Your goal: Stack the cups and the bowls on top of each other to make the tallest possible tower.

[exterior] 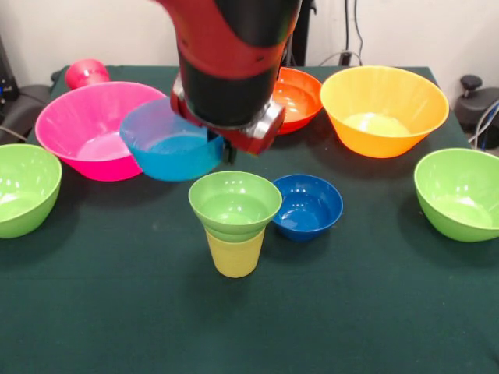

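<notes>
A small lime green bowl (234, 204) sits nested in the mouth of the pale yellow cup (234, 254) at the table's middle, forming a short tower. My gripper (226, 150) hangs just behind and above it, mostly hidden under the red and black wrist. It grips the right rim of the light blue bowl (168, 148), which hangs slightly tilted in front of the pink bowl (93, 128). The dark blue bowl (309, 206) stands right of the tower. The red cup (86, 72) lies at the back left.
An orange-red bowl (296, 97) and a large yellow-orange bowl (383, 109) stand at the back right. Two lime green bowls stand at the sides, one at the left edge (23, 188) and one at the right edge (460, 193). The table has a dark green cloth (249, 327).
</notes>
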Robot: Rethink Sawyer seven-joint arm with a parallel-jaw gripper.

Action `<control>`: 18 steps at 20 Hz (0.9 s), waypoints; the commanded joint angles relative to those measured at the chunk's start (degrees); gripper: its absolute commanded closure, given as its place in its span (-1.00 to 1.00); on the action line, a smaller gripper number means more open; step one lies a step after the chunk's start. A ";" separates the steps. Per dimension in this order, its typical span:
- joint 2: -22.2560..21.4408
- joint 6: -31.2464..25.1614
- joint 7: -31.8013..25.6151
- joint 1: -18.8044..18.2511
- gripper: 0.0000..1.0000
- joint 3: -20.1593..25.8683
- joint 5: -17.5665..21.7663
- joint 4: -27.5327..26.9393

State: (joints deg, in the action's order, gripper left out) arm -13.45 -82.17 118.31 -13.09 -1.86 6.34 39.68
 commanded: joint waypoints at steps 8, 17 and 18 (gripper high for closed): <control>4.05 1.45 7.21 1.56 1.00 1.25 -0.21 -4.81; 0.77 4.35 8.14 2.28 1.00 0.22 -1.47 1.64; 1.56 3.66 8.02 2.15 1.00 0.24 -1.43 0.13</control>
State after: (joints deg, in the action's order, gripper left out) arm -10.24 -82.19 118.31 -12.75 -3.79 5.63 36.17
